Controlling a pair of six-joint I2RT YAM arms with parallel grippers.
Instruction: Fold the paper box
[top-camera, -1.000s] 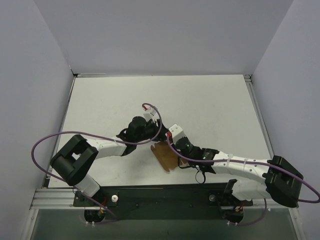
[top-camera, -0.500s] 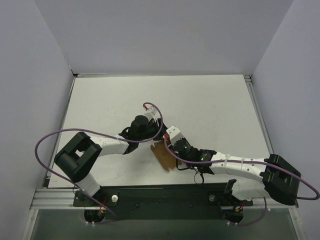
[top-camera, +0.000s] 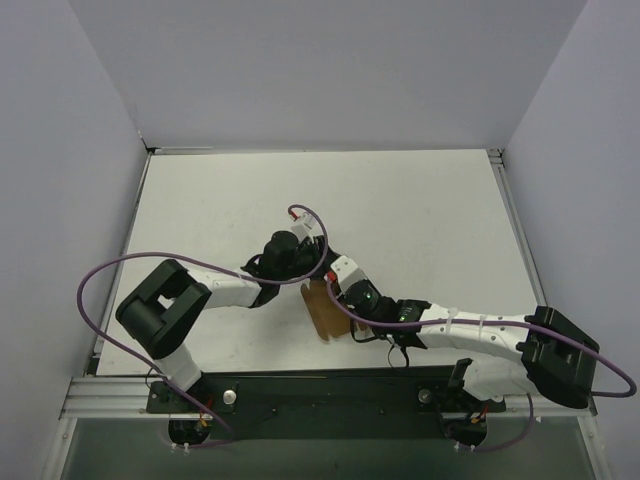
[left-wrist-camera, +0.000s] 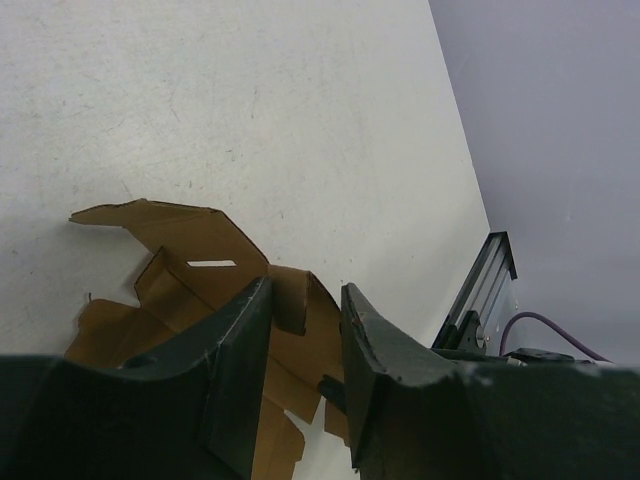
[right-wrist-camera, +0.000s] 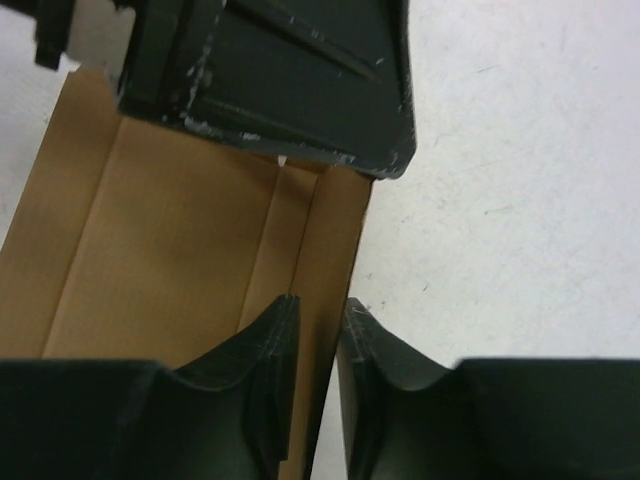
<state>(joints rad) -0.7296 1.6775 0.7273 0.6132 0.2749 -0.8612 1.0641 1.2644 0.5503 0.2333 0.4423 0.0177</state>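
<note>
— Where is the paper box (top-camera: 322, 316) sitting?
— On the white table (top-camera: 430, 210), towards the front edge, half-formed, between the two wrists. The right gripper (right-wrist-camera: 320, 312) is open around its creased side panel.
— And the left gripper (left-wrist-camera: 305, 298)?
— Its jaws stand close together astride a raised flap. Whether they actually bite, I cannot tell.
— So how should the fold go?
— I'd use the right one as the anchor, low by the crease. The left should swing the flap over along that score line, slowly, so the cardboard bends there instead of buckling or slipping out.
</note>
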